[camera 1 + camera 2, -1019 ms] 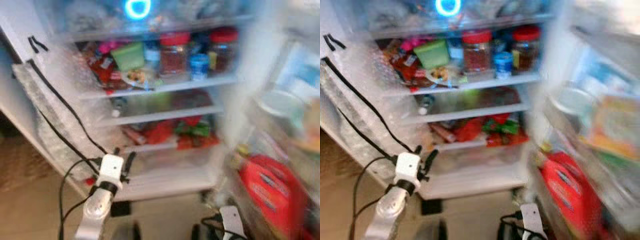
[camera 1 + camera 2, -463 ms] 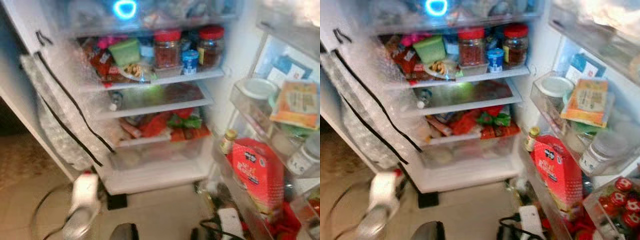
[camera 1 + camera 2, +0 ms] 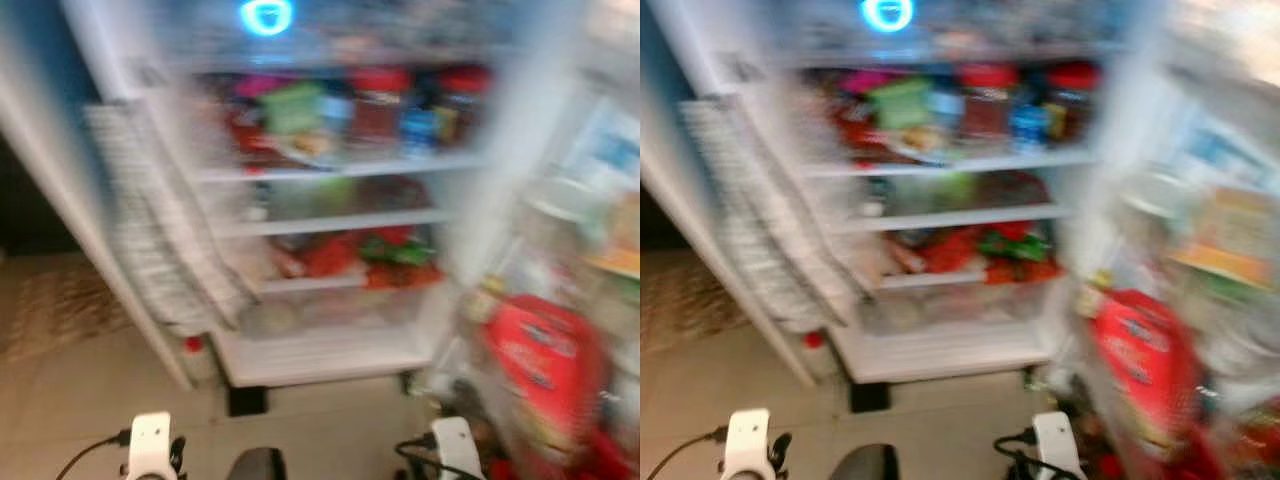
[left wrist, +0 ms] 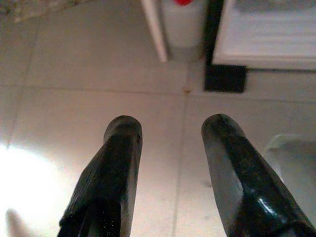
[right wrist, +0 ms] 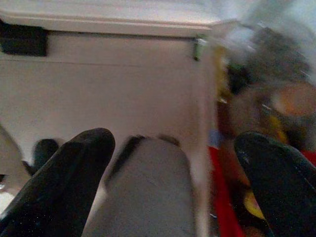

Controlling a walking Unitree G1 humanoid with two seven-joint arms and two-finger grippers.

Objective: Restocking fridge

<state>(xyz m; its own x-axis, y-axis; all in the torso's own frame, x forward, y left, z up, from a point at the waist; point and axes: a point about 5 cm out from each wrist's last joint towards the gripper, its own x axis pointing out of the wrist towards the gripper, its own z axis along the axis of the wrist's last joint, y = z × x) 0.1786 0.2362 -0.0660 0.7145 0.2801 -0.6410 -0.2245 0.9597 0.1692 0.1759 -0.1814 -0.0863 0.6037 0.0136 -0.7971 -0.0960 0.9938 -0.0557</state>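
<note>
White fridge (image 3: 330, 350), door open, blurred: red-lidded jars (image 3: 380, 105) and a green tub (image 3: 300, 105) on the upper shelf, red and green packets (image 3: 370, 255) lower down, a red carton (image 3: 540, 360) in the door rack; its label and all other writing unreadable. Left gripper (image 4: 170, 131) hangs low over pale floor tiles (image 4: 89, 64), fingers spread, holding nothing. Right gripper (image 5: 173, 148) likewise parted and unladen, near the fridge's base.

- A home kitchen: an open fridge (image 3: 330, 200) stands on a pale tiled floor (image 4: 98, 74).
- Its shelves hold red-lidded jars (image 3: 985, 100), packets, and door bins (image 3: 1200, 260) of groceries.
</note>
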